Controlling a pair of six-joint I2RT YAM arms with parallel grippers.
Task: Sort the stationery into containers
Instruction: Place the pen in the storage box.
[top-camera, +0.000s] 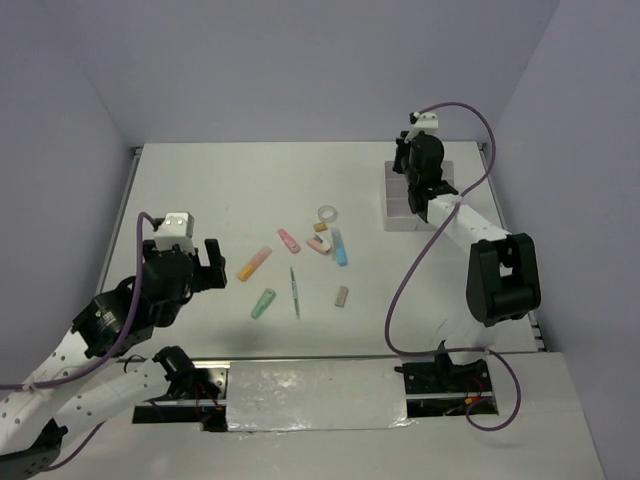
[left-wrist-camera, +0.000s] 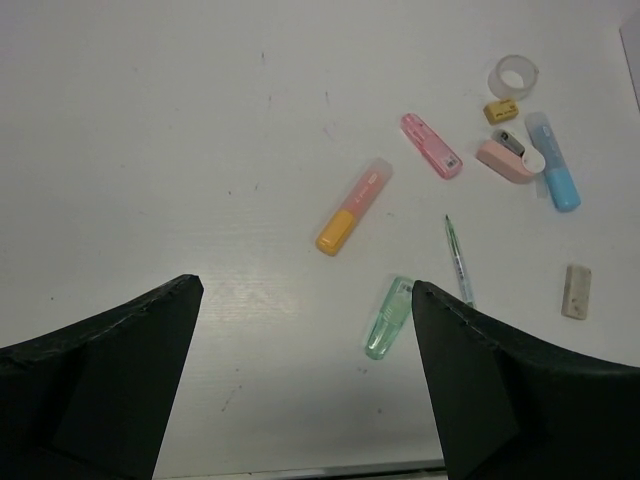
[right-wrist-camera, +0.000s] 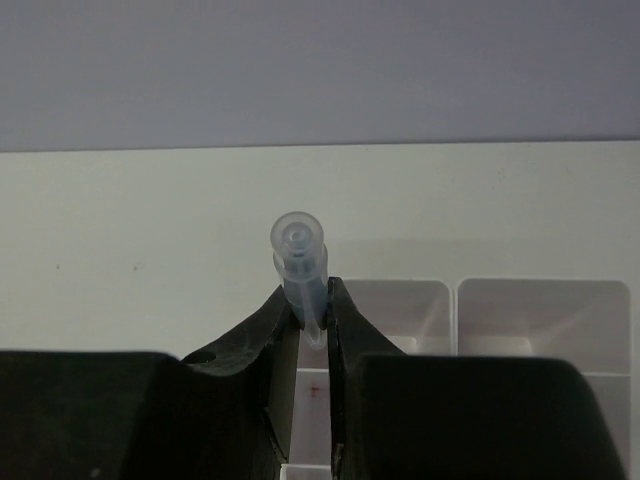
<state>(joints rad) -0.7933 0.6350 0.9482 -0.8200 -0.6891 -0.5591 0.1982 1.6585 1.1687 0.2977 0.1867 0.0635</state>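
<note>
**Box** (top-camera: 398, 212): translucent white, divided; sited far-right on bench (top-camera: 200, 180). Compartments seen below R gripper (right-wrist-camera: 312, 298).
**R gripper:** held over box, pressed together on a pale blue stick (right-wrist-camera: 298, 250); cap end protrudes past the fingertips.
**L gripper** (left-wrist-camera: 305, 285): spread wide, nothing between fingers; held near-left, apart from the loose items.
**Loose stationery, mid-bench:**
- orange stick (left-wrist-camera: 353, 207) and green stick (left-wrist-camera: 389, 318), nearest L gripper
- teal pen (left-wrist-camera: 457, 258), just beside green stick
- pink stick (left-wrist-camera: 431, 145)
- pink-white dispenser (left-wrist-camera: 508, 160), touched by blue stick (left-wrist-camera: 554, 160)
- sm. yellow piece (left-wrist-camera: 500, 111), between dispenser and tape ring (left-wrist-camera: 514, 76)
- tan block (left-wrist-camera: 576, 291), set apart

**Misc.:** purple cable (top-camera: 400, 300), looped beside R arm.
</note>
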